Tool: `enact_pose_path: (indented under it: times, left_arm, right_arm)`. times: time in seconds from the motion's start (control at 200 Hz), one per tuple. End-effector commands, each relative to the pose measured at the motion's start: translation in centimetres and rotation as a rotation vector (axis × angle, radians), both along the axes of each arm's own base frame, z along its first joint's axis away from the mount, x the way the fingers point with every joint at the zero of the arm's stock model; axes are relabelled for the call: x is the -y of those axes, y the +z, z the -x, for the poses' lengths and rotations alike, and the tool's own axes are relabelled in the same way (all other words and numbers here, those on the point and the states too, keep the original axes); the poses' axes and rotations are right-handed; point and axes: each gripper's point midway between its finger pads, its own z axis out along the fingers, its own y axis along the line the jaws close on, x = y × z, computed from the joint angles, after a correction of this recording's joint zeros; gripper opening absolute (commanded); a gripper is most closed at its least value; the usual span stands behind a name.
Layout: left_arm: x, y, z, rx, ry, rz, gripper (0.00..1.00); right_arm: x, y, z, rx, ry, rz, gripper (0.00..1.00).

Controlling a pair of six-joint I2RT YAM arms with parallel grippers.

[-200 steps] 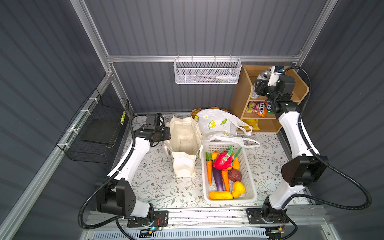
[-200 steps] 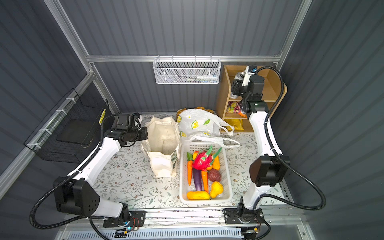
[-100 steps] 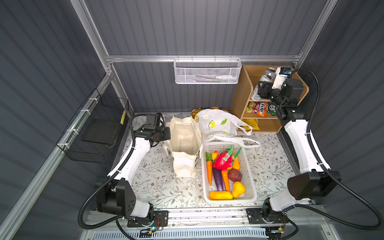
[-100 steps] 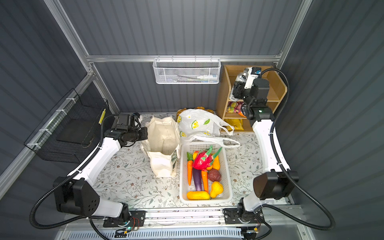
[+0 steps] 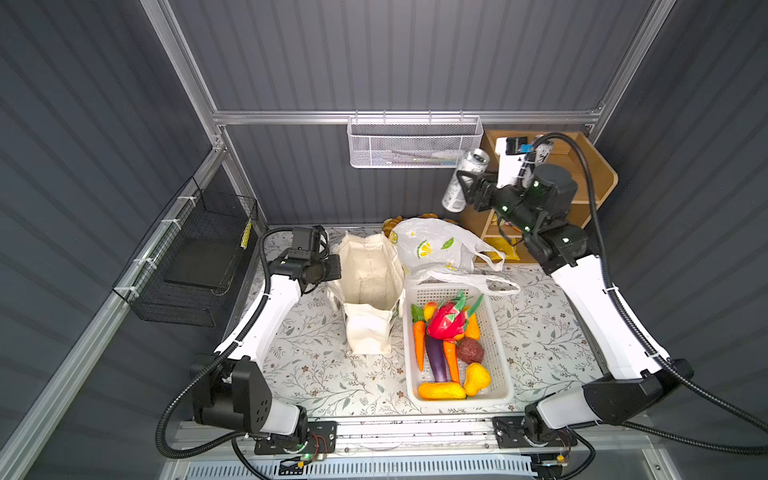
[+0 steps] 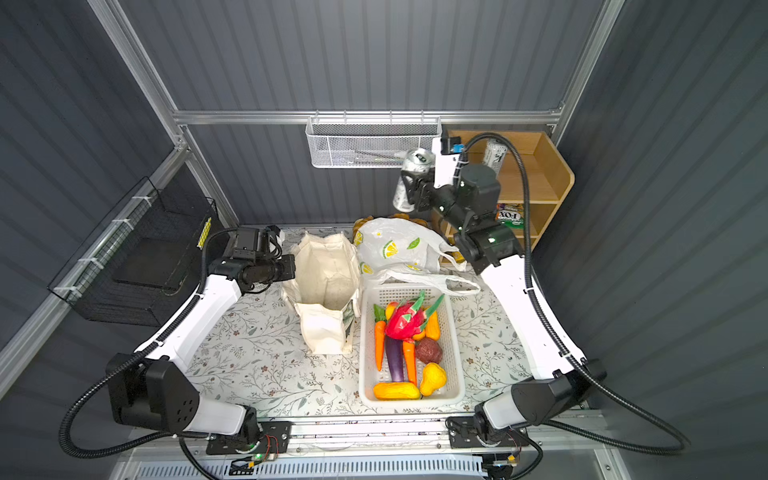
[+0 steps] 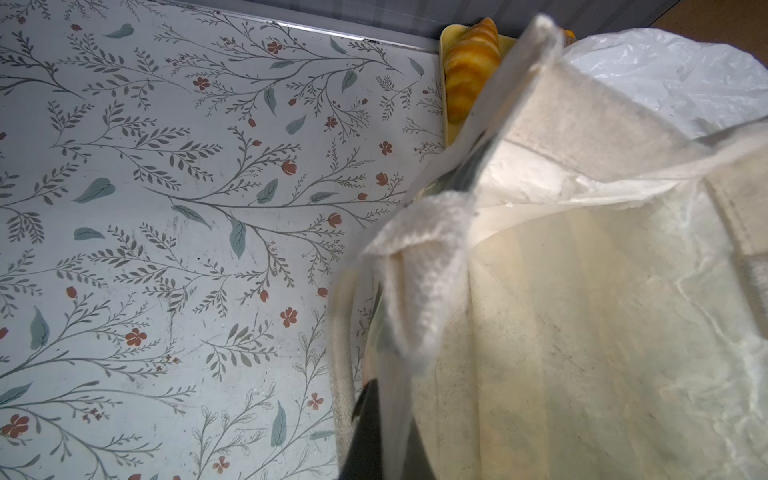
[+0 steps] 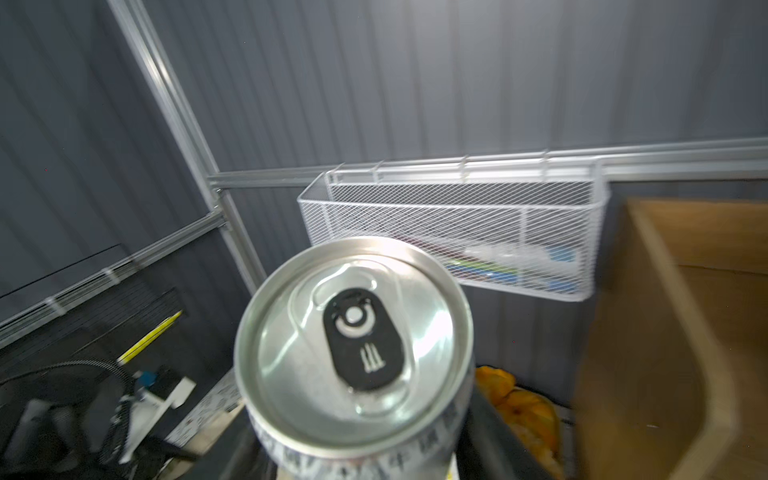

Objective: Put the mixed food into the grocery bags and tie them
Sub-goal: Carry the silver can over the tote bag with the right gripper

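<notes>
The right arm is raised toward the back wall, and the right gripper [image 5: 468,192] is clamped around the tilted drink can [image 5: 454,199], in the air beside the wooden shelf [image 5: 598,174]. The left gripper [image 5: 333,267] is pressed together on the rim of the open canvas tote [image 5: 368,286], which stands beside the white basket [image 5: 501,353].

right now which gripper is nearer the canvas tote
Left. The left gripper is at the rim of the canvas tote, jaws shut on its fabric. The right gripper is raised well off to the far side, by the wooden shelf, holding the drink can.
</notes>
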Motion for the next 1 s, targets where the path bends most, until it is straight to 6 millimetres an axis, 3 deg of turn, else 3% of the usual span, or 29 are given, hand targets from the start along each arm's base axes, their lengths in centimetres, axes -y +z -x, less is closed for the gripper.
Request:
enact_pose_path:
  times: [0.0,0.24,0.385,0.51,0.645,0.996]
  left_arm:
    - [0.1,-0.9,0.0,-0.038,-0.017,-0.006,0.00]
    - [0.2,-0.9,-0.1,-0.039,-0.018,-0.002,0.00]
    - [0.2,-1.0,0.0,-0.039,-0.021,-0.007,0.00]
    - [0.1,-1.1,0.0,-0.040,-0.022,-0.014,0.00]
    - [0.1,-1.0,0.1,-0.039,-0.023,-0.015,0.00]
    - [0.0,-1.5,0.1,-0.048,-0.020,-0.023,0.00]
  right_arm:
    - [-5.9,-0.8,1.3,-0.004,0.157,-0.038,0.38]
    - [-16.8,-10.0,2.9,-0.155,0.372,0.032,0.38]
    - [-20.8,-16.0,2.9,-0.223,0.422,0.109,0.38]
    - [-22.2,-21.0,2.4,-0.257,0.426,0.175,0.38]
    - [-22.9,-24.6,3.0,-0.285,0.468,0.219,0.39]
    - [-24.0,-31.0,6.4,-0.345,0.565,0.390,0.42]
